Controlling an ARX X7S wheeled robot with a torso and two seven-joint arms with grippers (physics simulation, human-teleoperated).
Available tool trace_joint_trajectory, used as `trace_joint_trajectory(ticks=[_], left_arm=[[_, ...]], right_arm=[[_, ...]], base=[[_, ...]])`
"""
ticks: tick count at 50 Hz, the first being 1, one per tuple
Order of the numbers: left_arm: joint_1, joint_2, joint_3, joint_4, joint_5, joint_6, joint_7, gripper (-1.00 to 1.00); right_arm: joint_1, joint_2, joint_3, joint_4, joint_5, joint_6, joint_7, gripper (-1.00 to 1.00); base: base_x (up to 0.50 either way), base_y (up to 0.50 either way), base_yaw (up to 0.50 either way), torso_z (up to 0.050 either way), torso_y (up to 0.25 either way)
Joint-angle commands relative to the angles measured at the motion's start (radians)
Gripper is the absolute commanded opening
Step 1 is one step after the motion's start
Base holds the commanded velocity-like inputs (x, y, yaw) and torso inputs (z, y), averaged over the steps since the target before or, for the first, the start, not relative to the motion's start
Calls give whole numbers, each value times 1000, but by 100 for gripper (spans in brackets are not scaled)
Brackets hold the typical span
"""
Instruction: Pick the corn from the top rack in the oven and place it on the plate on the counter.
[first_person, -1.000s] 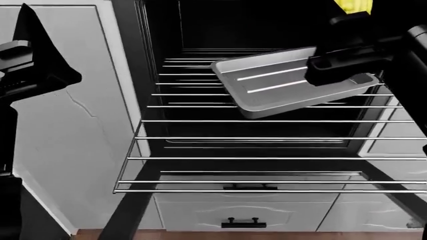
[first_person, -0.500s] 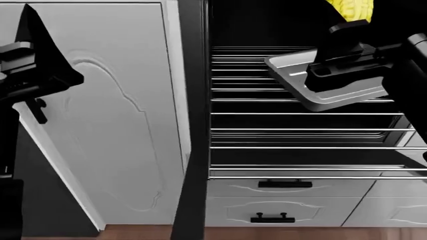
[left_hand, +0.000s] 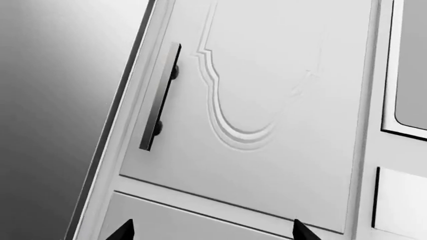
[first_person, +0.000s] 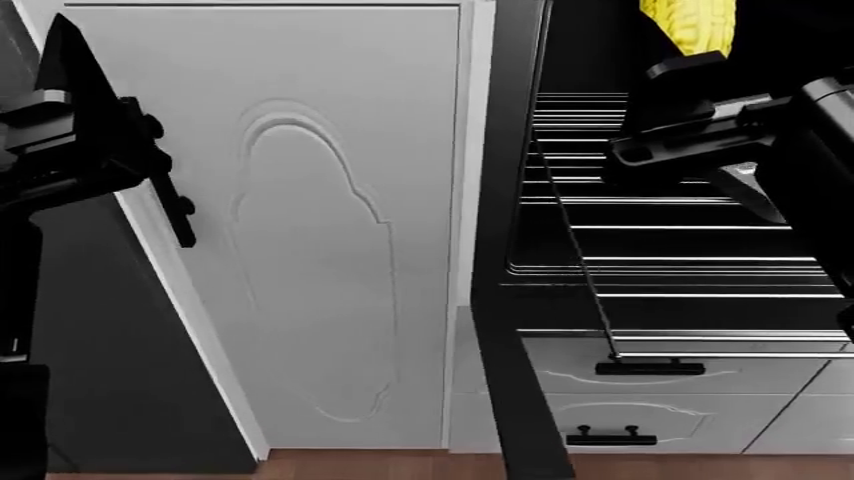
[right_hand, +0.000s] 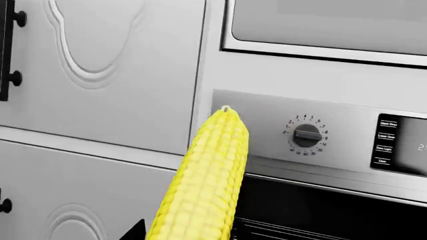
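Observation:
The yellow corn (right_hand: 207, 175) stands upright in my right gripper (right_hand: 193, 234), which is shut on its lower part. In the head view the corn (first_person: 690, 25) shows at the top right, above the black right arm and in front of the open oven (first_person: 627, 290). The pulled-out wire rack (first_person: 694, 228) lies below the gripper. My left gripper (left_hand: 213, 232) is open with nothing between its fingertips (left_hand: 124, 231), and it faces a white cabinet door. The plate and the counter are out of view.
A tall white cabinet door (first_person: 334, 230) with a black bar handle (left_hand: 160, 97) fills the left and middle. The oven's control panel with a knob (right_hand: 307, 135) is just behind the corn. A grey tray (first_person: 750, 190) peeks from behind the right arm. Drawers (first_person: 627, 410) sit under the oven.
The head view has swung left, so the oven and racks have slid to the right and the cabinet door now fills the middle. The corn stays held in the right gripper.

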Motion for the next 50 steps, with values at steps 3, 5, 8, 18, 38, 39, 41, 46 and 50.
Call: trace_joint_trajectory(ticks=[3,5,8,18,38,39,41,46,50], left_arm=[[-5,-2,12,0,-3,5,-6,100],[-4,-4,11,0,-2,6,-6,100],[-5,-5,12,0,-6,7,-9,100],[6,-9,13,1,-1,17,-5,100],[12,-13,22,0,1,30,-7,100],[11,-14,22,0,0,30,-9,100],[8,-16,22,0,-5,29,-12,100],[5,-18,26,0,-7,30,-14,100],[4,-21,27,0,-10,31,-17,100]], right_arm=[[4,12,0,-3,-18,-3,-19,-100],[6,13,-2,-3,-21,-4,-21,-100],[7,14,-6,-3,-23,-6,-23,-100],[2,15,-15,-8,-34,-13,-31,-100],[-2,26,-23,-14,-41,-30,-46,-100],[-3,27,-24,-13,-41,-31,-46,-100],[-4,27,-24,-13,-39,-35,-46,-100],[0,31,-28,-14,-41,-39,-44,-100],[1,34,-34,-15,-44,-41,-42,-100]], base=[[-1,500,0,0,0],[-1,500,0,0,0],[-1,500,0,0,0],[-2,500,0,0,1],[-2,500,0,0,1],[-2,500,0,0,0],[-2,500,0,0,0],[-2,500,0,0,0],[-2,500,0,0,0]])
